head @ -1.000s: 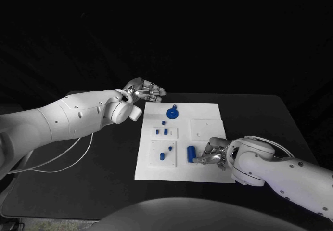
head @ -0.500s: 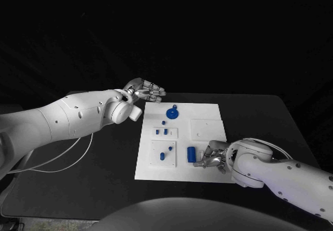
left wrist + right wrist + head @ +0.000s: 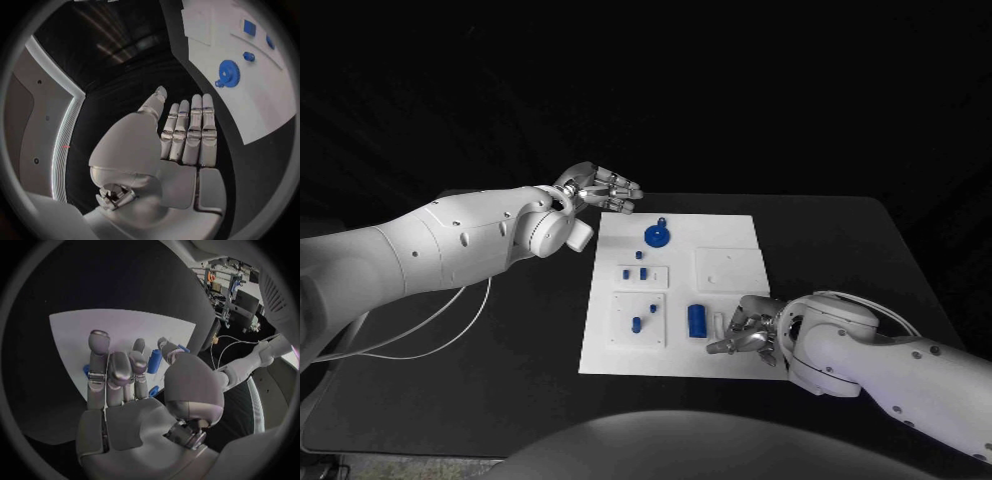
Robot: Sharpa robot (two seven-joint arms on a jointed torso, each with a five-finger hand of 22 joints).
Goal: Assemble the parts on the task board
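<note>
The white task board (image 3: 733, 240) lies mid-table. A blue gear (image 3: 658, 236) sits near its far edge, and small blue parts (image 3: 635, 272) stand in the raised plates on its left half. A blue cylinder (image 3: 697, 318) lies near the front. My right hand (image 3: 744, 337) hovers just right of the cylinder, fingers curled. In the right wrist view the cylinder (image 3: 154, 361) shows past the fingertips (image 3: 139, 346), over the board (image 3: 106, 322). My left hand (image 3: 600, 188) is raised off the board's far left corner, fingers straight and empty. Its wrist view shows the gear (image 3: 229, 73) beyond the hand (image 3: 185, 131).
A square raised plate (image 3: 730, 268) without parts occupies the board's right half. Black table (image 3: 848, 250) surrounds the board. A thin white cable (image 3: 437, 325) trails over the table under my left arm.
My right hand has drawn back from the blue cylinder toward the board's front right. The cylinder lies where it was. My left hand has not moved.
</note>
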